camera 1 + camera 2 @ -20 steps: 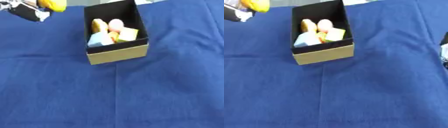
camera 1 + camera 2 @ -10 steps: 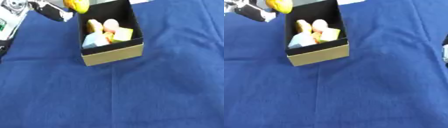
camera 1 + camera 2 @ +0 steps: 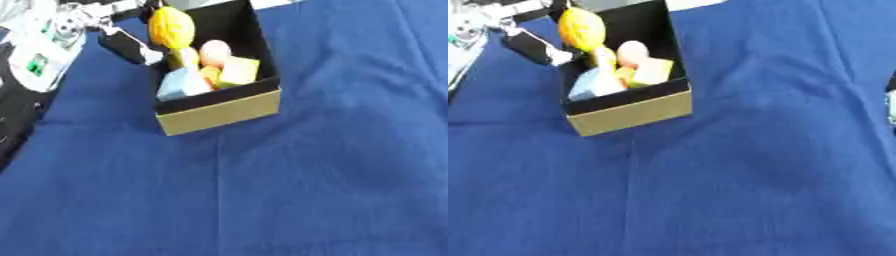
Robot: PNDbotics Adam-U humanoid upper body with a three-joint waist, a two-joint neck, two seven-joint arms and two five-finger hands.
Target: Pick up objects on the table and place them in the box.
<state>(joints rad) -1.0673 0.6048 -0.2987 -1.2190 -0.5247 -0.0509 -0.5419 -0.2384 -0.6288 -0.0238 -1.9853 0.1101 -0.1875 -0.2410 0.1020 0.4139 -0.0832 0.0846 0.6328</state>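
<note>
Table (image 3: 306,190) covered in creased blue cloth, one open black-lined cardboard box (image 3: 220,107) standing on it slightly left of center

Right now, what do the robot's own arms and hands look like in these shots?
The left arm, entering at the upper left, has a silver-white housing with a small green marking and a round silver joint, above black casing along the edge. Its left hand is black with pale segments. Of the right hand, only a dark sliver with a pale patch shows at the right edge.

Matt blue cloth, creased, covers the tabletop (image 3: 306,175). The box (image 3: 220,111) looks like plain cardboard, black inside. The yellow object (image 3: 171,27) appears bumpy.
</note>
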